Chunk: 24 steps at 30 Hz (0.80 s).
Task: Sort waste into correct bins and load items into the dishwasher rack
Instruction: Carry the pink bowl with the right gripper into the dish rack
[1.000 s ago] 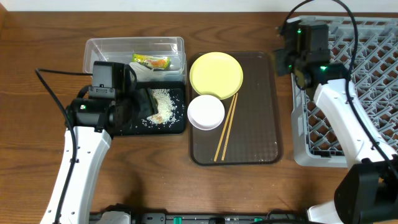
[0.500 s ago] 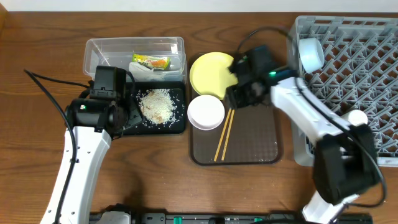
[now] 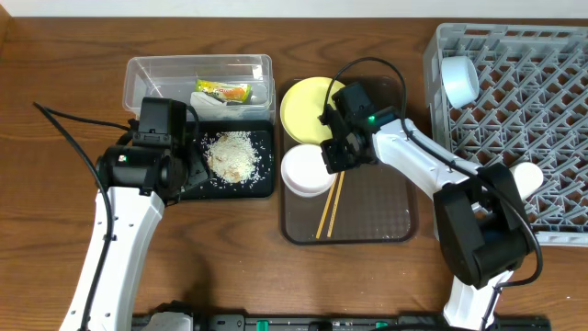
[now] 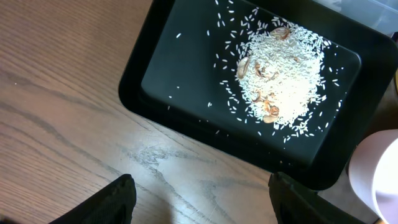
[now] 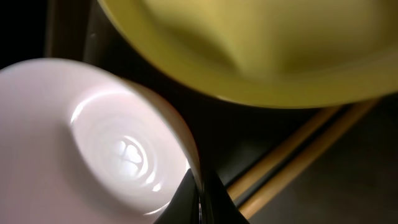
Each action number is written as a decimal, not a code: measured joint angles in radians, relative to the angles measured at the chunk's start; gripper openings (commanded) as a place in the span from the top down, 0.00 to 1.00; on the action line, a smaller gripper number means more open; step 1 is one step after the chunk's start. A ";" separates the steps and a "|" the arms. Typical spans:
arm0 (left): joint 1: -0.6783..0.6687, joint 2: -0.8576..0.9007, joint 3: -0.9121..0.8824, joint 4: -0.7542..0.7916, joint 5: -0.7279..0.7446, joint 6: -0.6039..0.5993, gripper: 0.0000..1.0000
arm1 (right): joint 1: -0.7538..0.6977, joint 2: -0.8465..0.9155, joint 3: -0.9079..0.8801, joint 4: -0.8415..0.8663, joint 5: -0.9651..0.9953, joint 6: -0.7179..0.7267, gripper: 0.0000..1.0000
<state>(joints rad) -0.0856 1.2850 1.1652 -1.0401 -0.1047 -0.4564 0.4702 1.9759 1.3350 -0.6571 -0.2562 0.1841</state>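
Right fingers (image 5: pixel 180 202) newly tight on pinkish-white bowl (image 5: pixel 93 143)

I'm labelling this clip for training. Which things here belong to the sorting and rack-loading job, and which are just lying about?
Job: wrapper, rice scraps, clear tub, black tray, yellow plate, white bowl, chopsticks, blue bowl, cup, rack.
Lying about: brown serving tray, wooden table.

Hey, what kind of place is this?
Probably a tabletop dish-clearing station: a grey dishwasher rack, a serving tray holding a yellow plate, white bowl and chopsticks, and a black tray of rice scraps, on a wooden table.
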 measured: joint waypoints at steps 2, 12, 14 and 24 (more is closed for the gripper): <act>0.000 0.000 0.000 0.000 0.000 0.000 0.28 | -0.008 -0.015 0.000 -0.002 0.023 -0.001 0.99; 0.000 0.000 0.000 0.000 0.000 -0.004 0.28 | -0.204 -0.375 0.022 0.039 0.261 -0.058 0.99; 0.000 0.000 0.000 0.001 0.000 -0.005 0.27 | -0.255 -0.435 0.033 0.071 0.379 -0.088 0.99; 0.000 0.000 0.000 0.016 0.000 -0.012 0.27 | -0.502 -0.433 0.038 0.299 0.772 -0.516 0.99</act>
<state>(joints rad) -0.0856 1.2850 1.1652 -1.0245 -0.1047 -0.4686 -0.0315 1.5433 1.3731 -0.3576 0.5159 -0.3321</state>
